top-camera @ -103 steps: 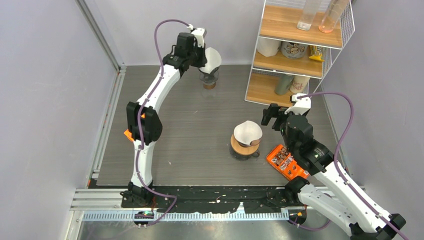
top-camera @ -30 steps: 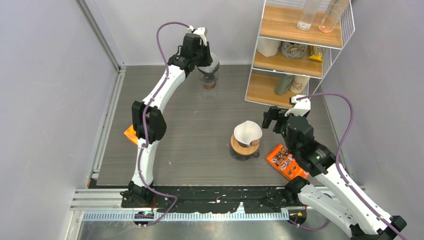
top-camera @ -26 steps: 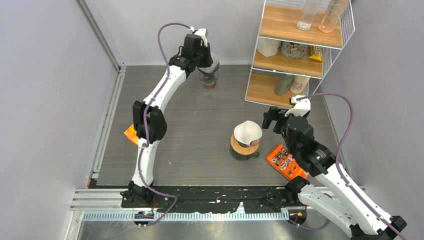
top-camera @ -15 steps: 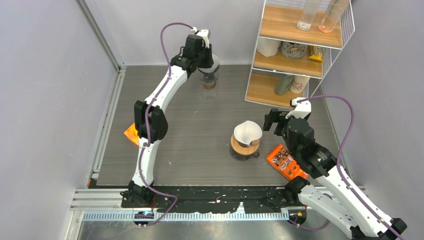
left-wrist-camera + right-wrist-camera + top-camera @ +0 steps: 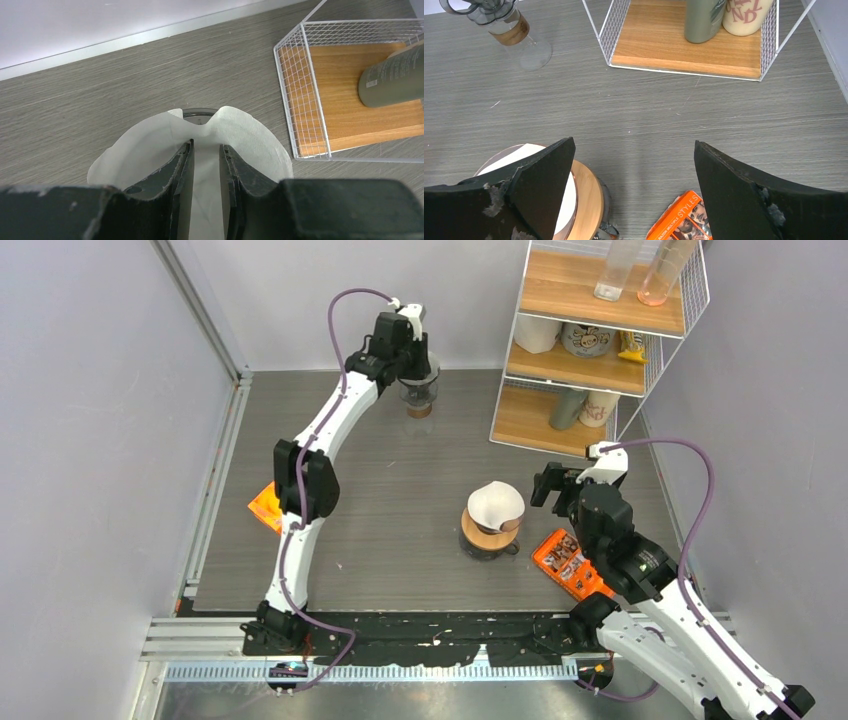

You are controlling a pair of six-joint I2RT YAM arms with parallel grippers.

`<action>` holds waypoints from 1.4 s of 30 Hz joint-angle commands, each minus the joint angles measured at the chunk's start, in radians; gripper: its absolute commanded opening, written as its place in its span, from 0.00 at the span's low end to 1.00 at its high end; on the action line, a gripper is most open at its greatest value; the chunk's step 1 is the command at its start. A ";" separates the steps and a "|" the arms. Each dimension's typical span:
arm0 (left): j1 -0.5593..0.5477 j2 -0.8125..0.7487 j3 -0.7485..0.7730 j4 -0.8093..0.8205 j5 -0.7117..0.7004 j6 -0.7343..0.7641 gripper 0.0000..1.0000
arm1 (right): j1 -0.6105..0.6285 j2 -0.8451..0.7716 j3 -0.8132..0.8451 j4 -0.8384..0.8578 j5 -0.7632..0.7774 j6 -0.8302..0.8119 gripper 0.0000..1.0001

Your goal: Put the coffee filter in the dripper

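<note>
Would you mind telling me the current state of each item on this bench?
Left claw: part open at the far filter.
Far filter: let go, open cone resting over the far dripper.
Far dripper: upright, mostly hidden under the paper.
Right claw: open, empty.
Near dripper: upright, near filter seated inside.
Orange packet: lying flat.
</note>
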 commanded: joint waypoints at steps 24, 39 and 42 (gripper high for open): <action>-0.004 -0.111 0.002 0.055 0.033 -0.003 0.33 | -0.006 0.013 -0.006 0.058 0.032 0.004 0.95; -0.004 -0.268 -0.031 0.036 0.045 0.030 0.92 | -0.007 0.023 0.005 0.081 0.055 0.015 0.95; -0.004 -0.387 -0.131 0.084 -0.009 0.052 0.99 | -0.016 0.041 0.015 0.081 0.081 0.031 0.95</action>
